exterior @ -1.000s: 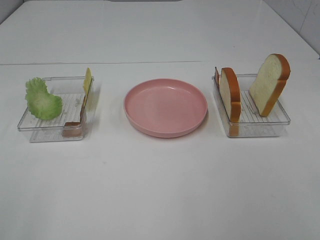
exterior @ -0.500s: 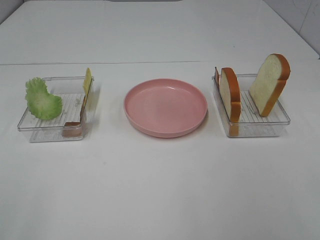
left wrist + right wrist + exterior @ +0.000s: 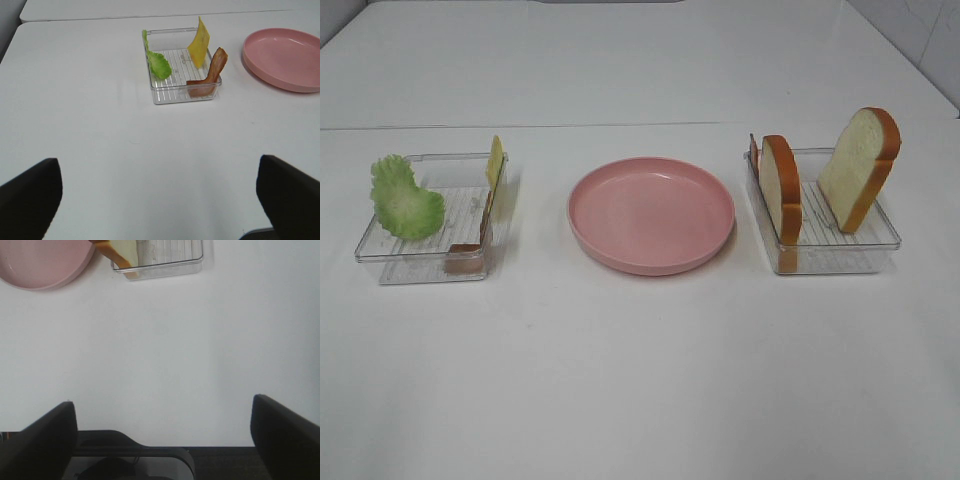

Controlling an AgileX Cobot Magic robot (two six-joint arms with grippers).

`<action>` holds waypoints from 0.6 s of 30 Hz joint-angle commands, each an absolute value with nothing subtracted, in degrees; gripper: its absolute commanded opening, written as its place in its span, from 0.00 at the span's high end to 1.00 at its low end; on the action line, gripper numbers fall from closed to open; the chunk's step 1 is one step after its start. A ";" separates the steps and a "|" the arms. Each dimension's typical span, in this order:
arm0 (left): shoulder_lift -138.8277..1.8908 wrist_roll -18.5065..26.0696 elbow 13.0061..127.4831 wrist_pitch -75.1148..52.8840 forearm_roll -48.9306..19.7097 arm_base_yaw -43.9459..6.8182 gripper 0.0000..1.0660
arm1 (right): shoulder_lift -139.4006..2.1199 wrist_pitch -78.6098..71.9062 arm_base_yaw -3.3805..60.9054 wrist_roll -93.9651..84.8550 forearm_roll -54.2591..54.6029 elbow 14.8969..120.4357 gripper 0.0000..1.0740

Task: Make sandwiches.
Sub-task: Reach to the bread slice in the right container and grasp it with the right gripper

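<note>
Left gripper [image 3: 157, 162] and right gripper [image 3: 162, 404] hang wide open and empty, while bread slices [image 3: 780, 190] stand in the right tray [image 3: 840, 262] and lettuce [image 3: 405, 200], cheese [image 3: 495, 162] and bacon [image 3: 465, 258] sit in the left tray [image 3: 415, 268], flanking the pink plate [image 3: 650, 262] for stacking.

Left gripper [image 3: 157, 164]: two matte black fingers, blunt with rounded tips. Right gripper [image 3: 162, 405]: same black fingers; between the jaws a dark rounded housing [image 3: 131, 451], grey curved edge.
</note>
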State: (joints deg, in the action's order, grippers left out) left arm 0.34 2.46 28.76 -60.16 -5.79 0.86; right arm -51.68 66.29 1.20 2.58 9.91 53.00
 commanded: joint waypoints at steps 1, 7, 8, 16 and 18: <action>1.32 2.12 28.59 -59.24 -6.47 0.69 0.06 | -57.30 66.86 1.09 3.50 10.43 56.89 0.21; 1.32 2.12 28.59 -59.24 -6.47 0.69 0.06 | -67.15 66.35 1.09 3.84 10.43 64.06 0.21; 1.32 2.12 28.59 -59.24 -6.47 0.69 0.06 | -69.96 65.03 1.43 3.95 10.54 65.83 0.21; 1.32 2.12 28.59 -59.24 -6.47 0.69 0.06 | -79.98 59.36 10.37 8.54 9.80 69.39 0.21; 1.32 2.12 28.59 -59.24 -6.47 0.69 0.06 | -83.19 58.16 12.55 9.17 9.80 70.53 0.21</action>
State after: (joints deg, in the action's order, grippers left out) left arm 0.34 2.46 28.76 -60.16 -5.79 0.86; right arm -80.79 59.64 11.12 8.02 10.20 69.61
